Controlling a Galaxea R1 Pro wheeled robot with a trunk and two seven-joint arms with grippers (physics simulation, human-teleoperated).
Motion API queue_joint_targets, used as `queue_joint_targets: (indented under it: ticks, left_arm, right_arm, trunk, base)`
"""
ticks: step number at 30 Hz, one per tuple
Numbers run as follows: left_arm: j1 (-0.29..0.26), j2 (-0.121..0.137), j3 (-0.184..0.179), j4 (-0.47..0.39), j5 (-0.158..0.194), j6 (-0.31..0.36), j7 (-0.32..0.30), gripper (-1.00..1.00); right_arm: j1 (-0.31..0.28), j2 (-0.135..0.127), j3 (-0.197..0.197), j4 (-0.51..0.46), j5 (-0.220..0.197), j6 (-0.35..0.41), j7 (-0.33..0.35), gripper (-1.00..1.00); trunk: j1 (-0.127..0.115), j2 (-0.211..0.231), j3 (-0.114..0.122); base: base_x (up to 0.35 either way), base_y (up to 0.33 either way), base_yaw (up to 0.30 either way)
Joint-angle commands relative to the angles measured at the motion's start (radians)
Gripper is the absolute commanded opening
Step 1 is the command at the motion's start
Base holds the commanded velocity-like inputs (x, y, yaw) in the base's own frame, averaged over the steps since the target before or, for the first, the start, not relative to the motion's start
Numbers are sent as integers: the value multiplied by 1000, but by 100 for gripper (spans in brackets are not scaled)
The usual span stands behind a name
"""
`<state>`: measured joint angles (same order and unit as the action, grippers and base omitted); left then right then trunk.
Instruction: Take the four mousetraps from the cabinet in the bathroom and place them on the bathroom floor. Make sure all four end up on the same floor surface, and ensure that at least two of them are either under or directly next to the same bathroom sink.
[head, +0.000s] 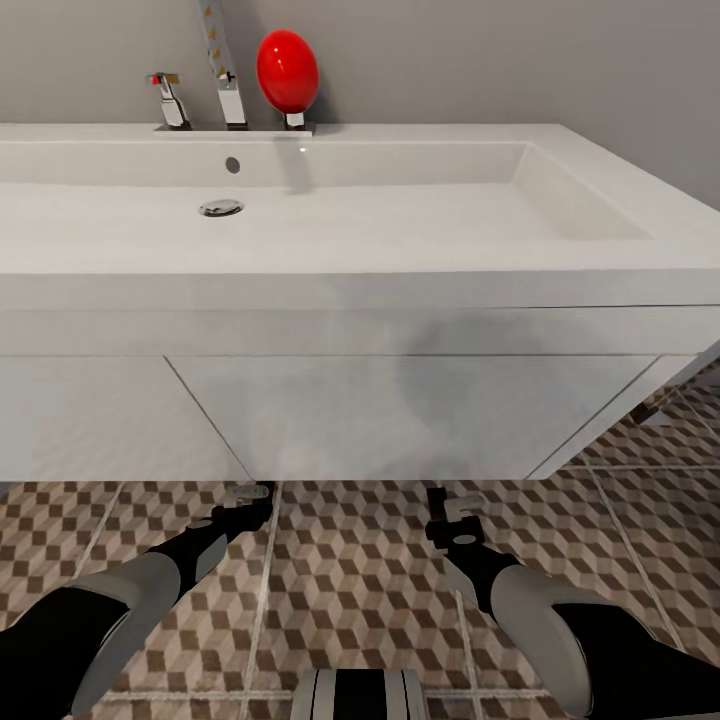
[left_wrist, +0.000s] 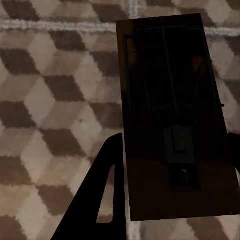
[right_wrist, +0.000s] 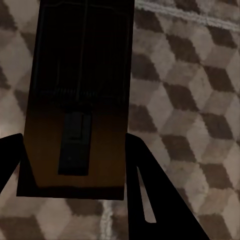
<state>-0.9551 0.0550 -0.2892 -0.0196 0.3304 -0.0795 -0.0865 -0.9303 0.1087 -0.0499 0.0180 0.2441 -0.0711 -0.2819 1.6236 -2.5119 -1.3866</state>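
1. Bathroom sink (head: 400, 250), white and wide, stands on a white vanity and takes the upper part of the head view. On its back edge there are chrome taps (head: 232, 100) and a red egg-shaped object (head: 288, 70).
2. Below the vanity is the bathroom floor (head: 350, 580), with tiles in a brown, beige and white cube pattern and pale grout lines.
3. Both arms reach forward and down over the floor, with their ends just at the lower edge of the vanity. The left gripper (head: 245, 497) is near the middle-left, and the right gripper (head: 452, 505) is to the right of it, well apart.
4. In the left wrist view, the left gripper (left_wrist: 172, 165) pinches one mousetrap (left_wrist: 172, 115), a flat dark brown slab with a wire spring and a bar on its face. One dark finger (left_wrist: 102, 195) presses against its long side. The tiles are behind the slab; I cannot tell if it touches them.
5. In the right wrist view, the right gripper (right_wrist: 75, 165) pinches a second mousetrap (right_wrist: 80, 95) in the same manner, with black fingers (right_wrist: 145, 190) tight on both long sides. The patterned floor is behind it also.
6. In the head view the two traps are too small and hidden to see.
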Motion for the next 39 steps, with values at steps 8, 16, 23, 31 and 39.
queue_joint_targets:
  ticks: [8,16,23,31,39]
  left_arm:
    - [-1,0,-8,1,9,-3,-2,-100]
    - [-1,0,-8,1,9,-3,-2,-100]
    - [-1,0,-8,1,9,-3,-2,-100]
    - [-1,0,-8,2,11,-3,-3,-100]
    - [-1,0,-8,7,13,7,-3,-100]
  right_arm:
    - [-1,0,-4,2,4,-5,-2,-100]
    - [-1,0,-4,2,4,-6,-2,-100]
    - [-1,0,-5,2,4,-6,-2,-100]
    - [-1,0,-5,2,3,-6,-2,-100]
    - [-1,0,-4,2,2,-5,-2,-100]
  trunk:
    - [0,0,-1]
    - [0,0,-1]
    - [0,0,-1]
    - [0,0,-1]
    - [0,0,-1]
  base:
    - [0,0,0]
    - [0,0,0]
    - [0,0,0]
    - [0,0,0]
    - [0,0,0]
